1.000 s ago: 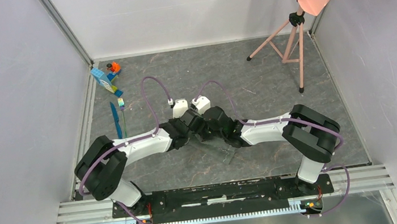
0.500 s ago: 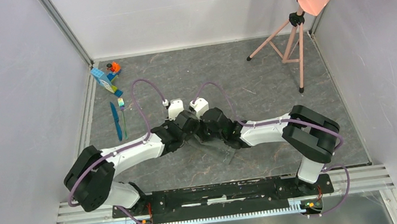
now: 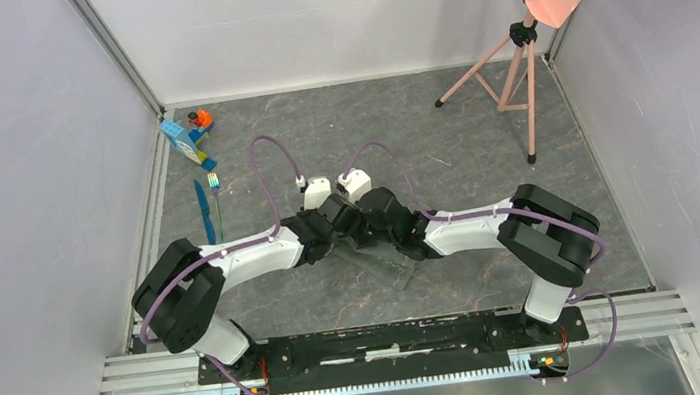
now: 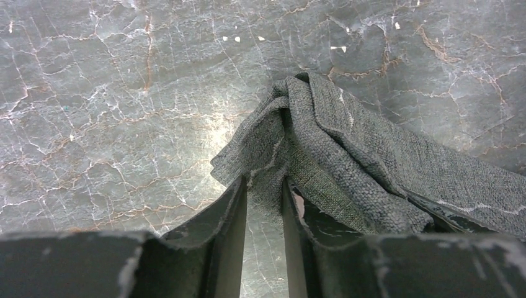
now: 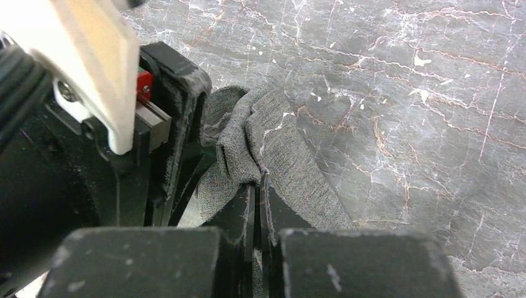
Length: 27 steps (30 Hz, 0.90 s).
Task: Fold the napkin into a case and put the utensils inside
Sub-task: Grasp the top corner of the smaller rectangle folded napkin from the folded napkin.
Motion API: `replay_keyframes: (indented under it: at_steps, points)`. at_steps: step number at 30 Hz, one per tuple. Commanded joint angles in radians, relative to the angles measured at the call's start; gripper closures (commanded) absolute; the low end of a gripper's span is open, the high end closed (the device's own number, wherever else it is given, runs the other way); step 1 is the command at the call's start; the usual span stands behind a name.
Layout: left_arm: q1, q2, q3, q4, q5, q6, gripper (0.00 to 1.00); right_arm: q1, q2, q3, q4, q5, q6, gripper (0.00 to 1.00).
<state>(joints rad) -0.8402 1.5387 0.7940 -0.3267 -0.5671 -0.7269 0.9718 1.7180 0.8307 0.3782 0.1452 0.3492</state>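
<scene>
Where both arms meet at the middle of the table (image 3: pixel 480 141), the napkin (image 4: pixel 372 161) is folded in a strip. The right gripper (image 5: pixel 260 185) pinches a fold of it, fingers pressed together; the left gripper (image 4: pixel 265 184) stands slightly parted at the cloth's edge. The knife (image 3: pixel 204 213) and fork (image 3: pixel 216 196) lie side by side at the table's left edge.

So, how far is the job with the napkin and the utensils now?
Nothing looks finished. The napkin is a folded strip, not a flat case. In hand: the right jaws are shut on a fold of it, and the left jaws stand open at its edge. Left: the rest of the folding, then the knife and fork, lying at the table's left side.
</scene>
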Motion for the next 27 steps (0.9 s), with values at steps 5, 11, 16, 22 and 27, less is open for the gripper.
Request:
replay_keyframes:
  at_steps: [5, 11, 16, 22, 27]
  points:
    - [-0.005, -0.011, 0.051, -0.014, -0.059, -0.008, 0.63, 0.019, -0.007, 0.028, 0.056, -0.016, -0.018, 1.00]
    - [-0.028, -0.065, 0.041, -0.020, -0.083, -0.016, 0.60, 0.019, -0.001, 0.028, 0.057, -0.018, -0.019, 1.00]
    - [-0.042, -0.067, 0.040, -0.005, -0.090, -0.016, 0.67, 0.019, 0.000, 0.033, 0.057, -0.020, -0.019, 1.00]
    - [-0.041, -0.021, 0.045, -0.001, -0.085, -0.024, 0.64, 0.019, -0.005, 0.031, 0.054, -0.021, -0.019, 1.00]
    - [-0.041, 0.013, 0.051, -0.001, -0.098, -0.024, 0.64, 0.020, -0.008, 0.031, 0.053, -0.021, -0.021, 1.00]
